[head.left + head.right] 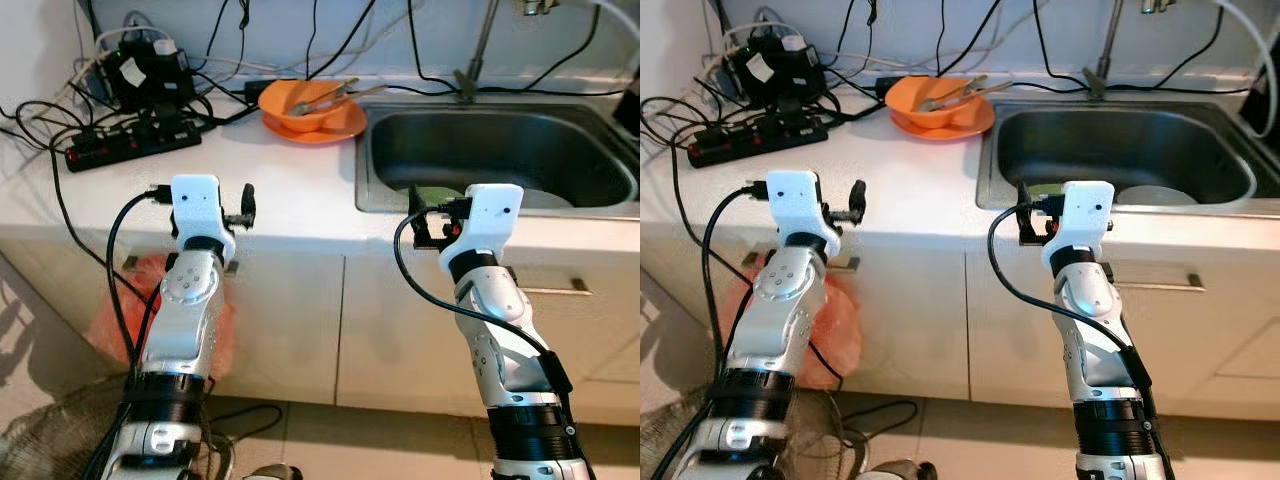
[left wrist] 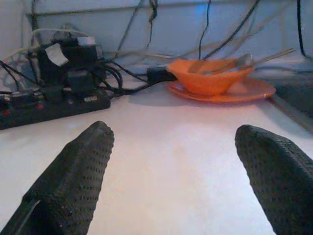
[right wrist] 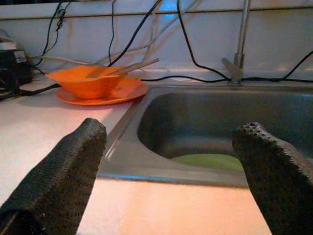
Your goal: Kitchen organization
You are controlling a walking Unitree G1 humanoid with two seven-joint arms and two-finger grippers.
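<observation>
**Both jaws spread at the worktop's front edge**

My left gripper (image 2: 171, 181) hovers low over the white worktop (image 1: 290, 190) with its jaws spread wide and holding nothing. My right gripper (image 3: 171, 181) sits at the near rim of the steel sink (image 1: 500, 150), jaws likewise apart and empty. In the basin lies a green plate (image 3: 210, 160) beside a pale one (image 1: 1160, 195). Farther back, left of the sink, an orange bowl (image 1: 300, 105) rests on an orange plate (image 1: 335, 128), with utensils (image 1: 330, 95) lying in it. At the far left a black power strip (image 1: 130, 145) sits among tangled cables along the wall. A tap (image 3: 239, 44) rises behind the sink.
</observation>
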